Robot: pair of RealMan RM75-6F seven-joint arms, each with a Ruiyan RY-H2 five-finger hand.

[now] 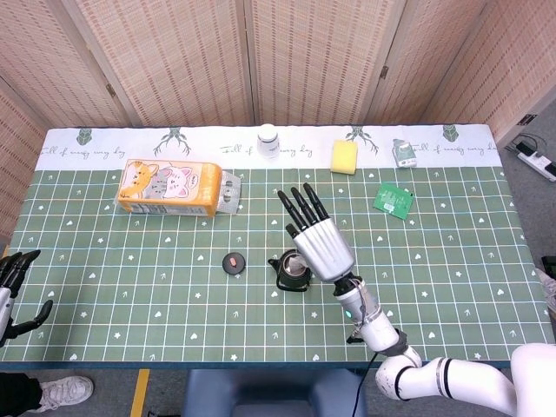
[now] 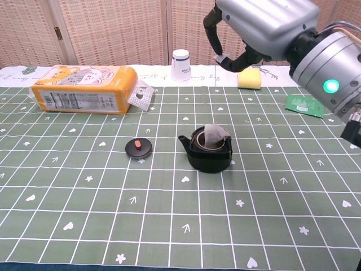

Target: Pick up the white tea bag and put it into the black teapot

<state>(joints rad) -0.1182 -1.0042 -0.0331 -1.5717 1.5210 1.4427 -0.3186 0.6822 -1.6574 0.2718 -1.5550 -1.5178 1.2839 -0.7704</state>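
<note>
- Where writing shows, only the cursive line printed along the white border strip (image 2: 152, 75) of the green grid-patterned tablecloth (image 2: 169, 214) can be made out, and it is too small to read; the orange tissue pack with cartoon cats (image 2: 84, 88) carries fine print that is also illegible.
- Above the teapot, the robot's right hand (image 1: 317, 239) hovers with its fingers (image 1: 300, 205) extended and spread toward the far edge; in the chest view the thumb and a finger pinch a small white tag (image 2: 221, 58), so this hand (image 2: 256, 25) holds the tea bag by its tag end.
- Above the near left table edge, the left hand (image 1: 16, 278) hovers with fingers loosely apart, gripping nothing.
- Sitting in the mouth of the round black teapot (image 2: 208, 149), the white tea bag (image 2: 215, 135) stands tilted, partly above the rim, its long axis roughly upright.
- Left of the pot lies its black lid with a red knob (image 2: 138, 147), well apart, knob up.
- Near the far edge stand a white paper cup (image 2: 180, 64) and a yellow sponge (image 2: 249, 78); a green packet (image 2: 304, 104) lies to the right.
</note>
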